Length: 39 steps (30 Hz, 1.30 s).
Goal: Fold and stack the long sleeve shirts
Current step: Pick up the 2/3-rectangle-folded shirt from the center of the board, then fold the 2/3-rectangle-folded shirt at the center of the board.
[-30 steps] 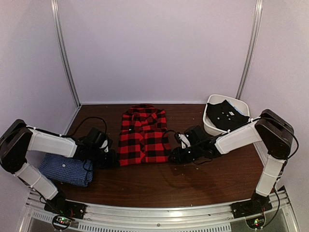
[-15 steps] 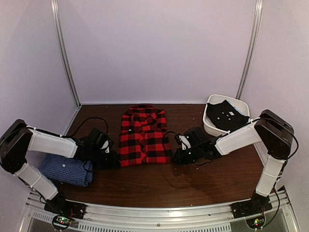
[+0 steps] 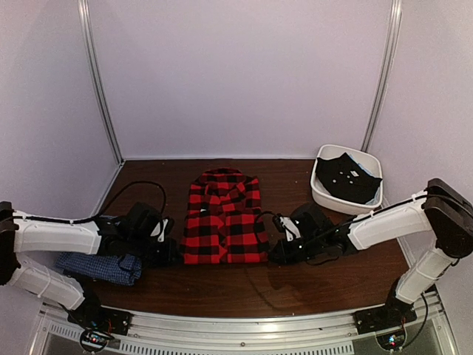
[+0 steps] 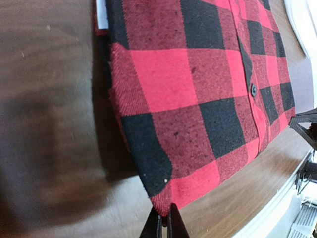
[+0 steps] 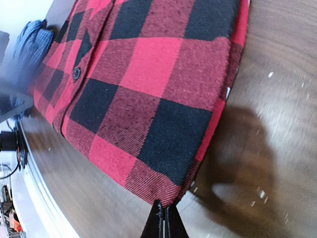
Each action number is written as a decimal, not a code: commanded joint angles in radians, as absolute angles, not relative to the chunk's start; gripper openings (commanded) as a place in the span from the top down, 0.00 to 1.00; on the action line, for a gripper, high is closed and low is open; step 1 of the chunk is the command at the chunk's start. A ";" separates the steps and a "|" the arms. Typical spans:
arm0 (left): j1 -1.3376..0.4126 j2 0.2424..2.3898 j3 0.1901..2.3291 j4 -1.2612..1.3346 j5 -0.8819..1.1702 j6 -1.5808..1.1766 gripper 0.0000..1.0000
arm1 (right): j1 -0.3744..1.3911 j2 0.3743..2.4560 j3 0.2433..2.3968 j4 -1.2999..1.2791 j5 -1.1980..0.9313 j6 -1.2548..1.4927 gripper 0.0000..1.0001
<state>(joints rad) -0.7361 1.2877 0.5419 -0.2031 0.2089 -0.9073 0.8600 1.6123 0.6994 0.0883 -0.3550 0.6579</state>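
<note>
The red-and-black plaid long sleeve shirt [image 3: 224,218] lies folded flat in the middle of the brown table [image 3: 244,285], collar towards the back. My left gripper [image 3: 174,253] is shut on its near left corner; in the left wrist view the gripper [image 4: 165,219] pinches the red corner of the plaid shirt [image 4: 198,94]. My right gripper [image 3: 274,255] is shut on the near right corner, and the right wrist view shows the gripper [image 5: 163,212] nipping the plaid shirt [image 5: 143,89]. The blue checked shirt [image 3: 94,266] lies folded at the near left, partly under my left arm.
A white bin [image 3: 320,195] holding a dark garment [image 3: 346,177] stands at the back right. A black cable loops in the air above my left arm. The metal rail of the table's near edge [image 3: 244,325] runs between the arm bases.
The right gripper has shut on the plaid shirt's near right corner. Both arms have drawn back towards the near edge, and the shirt has slid with them and lies squarer.
</note>
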 commanded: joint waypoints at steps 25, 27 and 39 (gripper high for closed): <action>-0.477 1.632 1.183 -0.361 0.283 -0.564 1.00 | 0.673 1.891 1.449 -0.232 -0.268 0.474 1.00; -0.416 1.796 1.294 -0.305 0.358 -0.553 1.00 | 0.619 2.044 1.594 -0.218 -0.285 0.479 1.00; -0.370 2.272 1.604 -0.178 0.450 -0.622 1.00 | 0.541 2.495 1.999 -0.287 -0.338 0.491 1.00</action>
